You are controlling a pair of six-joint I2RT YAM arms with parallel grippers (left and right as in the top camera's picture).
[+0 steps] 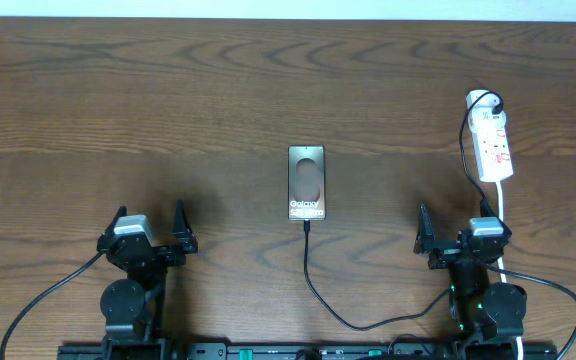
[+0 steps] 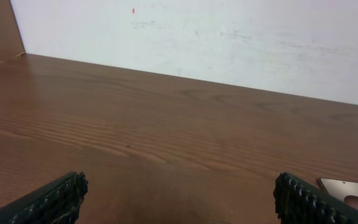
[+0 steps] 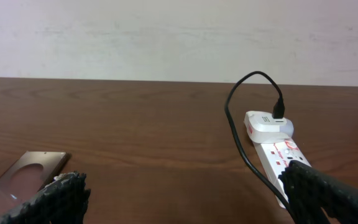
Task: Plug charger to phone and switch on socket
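Both arms sit at the near table edge, neither touching anything. The left gripper (image 1: 149,214) has its fingers (image 2: 55,199) spread wide over bare table (image 1: 58,110) with nothing between them; the phone (image 2: 344,186) only shows as a corner at the right edge of its wrist view. The right gripper (image 1: 455,216) is the same, fingers (image 3: 328,193) fully apart and empty. It sits just on the near side of the power strip (image 1: 494,148), so it looks placed for the switch. The charger cable (image 1: 306,250) comes out from by the right arm's base, sweeps left along the near edge, then curves up to the phone's near short edge. Its plug tip (image 1: 307,226) sits right at that edge and looks like it's in the port, but from overhead I can't tell if it's fully seated. The phone lies flat mid-table between the arms, lettering at the near end and port end facing the arms, which suits a straight push. Further back on the right, the power strip lies lengthwise away from the arm, its thick white cord (image 1: 503,200) running back past the right gripper. The white adapter (image 3: 269,123) is plugged into the strip's far end, with the black cable looping off its top. There are red marks on the strip's face, but the switch position is too small to read. My read: plug-in is likely done or close, the switch is what's left, and that's the right arm's job.
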